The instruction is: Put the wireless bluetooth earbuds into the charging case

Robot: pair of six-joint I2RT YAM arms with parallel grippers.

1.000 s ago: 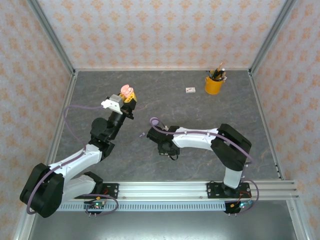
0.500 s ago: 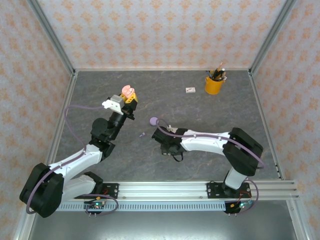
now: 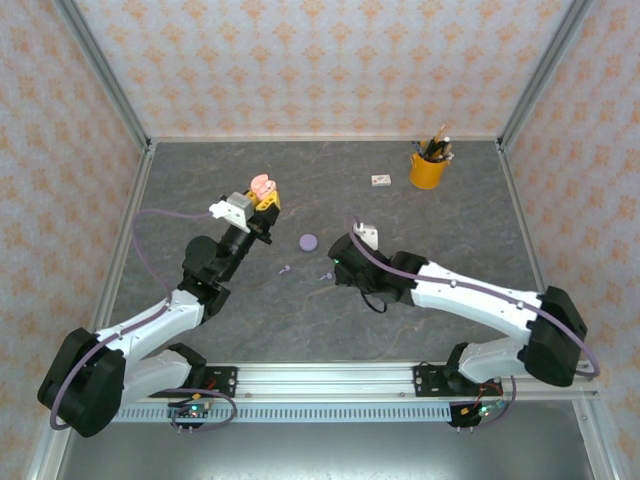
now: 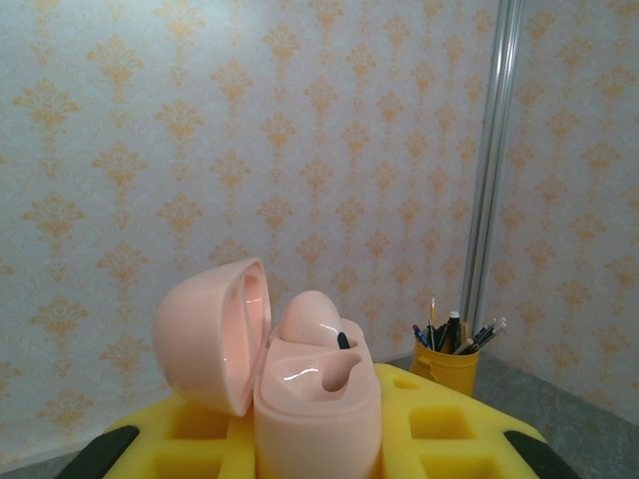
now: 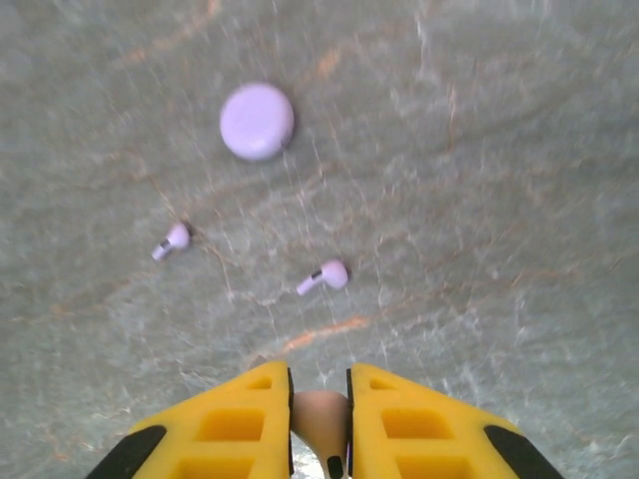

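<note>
Now the right tool [image 5: 319, 387] has swung back, uncovering the lilac case [image 5: 257, 121] and, near it on the counter [image 5: 499, 200], two lilac earbuds [image 5: 324, 276]. It stays clamped on a pale pink earbud [image 5: 319, 419]. Left of the lilac case, the left tool [image 4: 318, 429] is clamped on the open pink charging case [image 4: 315, 394], so insertion seems next.

Grey marbled table [image 3: 470, 220] with lilac case [image 3: 308, 241], two lilac earbuds [image 3: 285, 268] [image 3: 325, 274], yellow pen cup [image 3: 426, 170], small pale block [image 3: 380, 181]

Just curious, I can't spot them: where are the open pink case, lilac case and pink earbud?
open pink case [image 4: 318, 409], left wrist view, base front.
lilac case [image 5: 257, 121], right wrist view, top centre.
pink earbud [image 5: 319, 414], right wrist view, rounded body.
</note>
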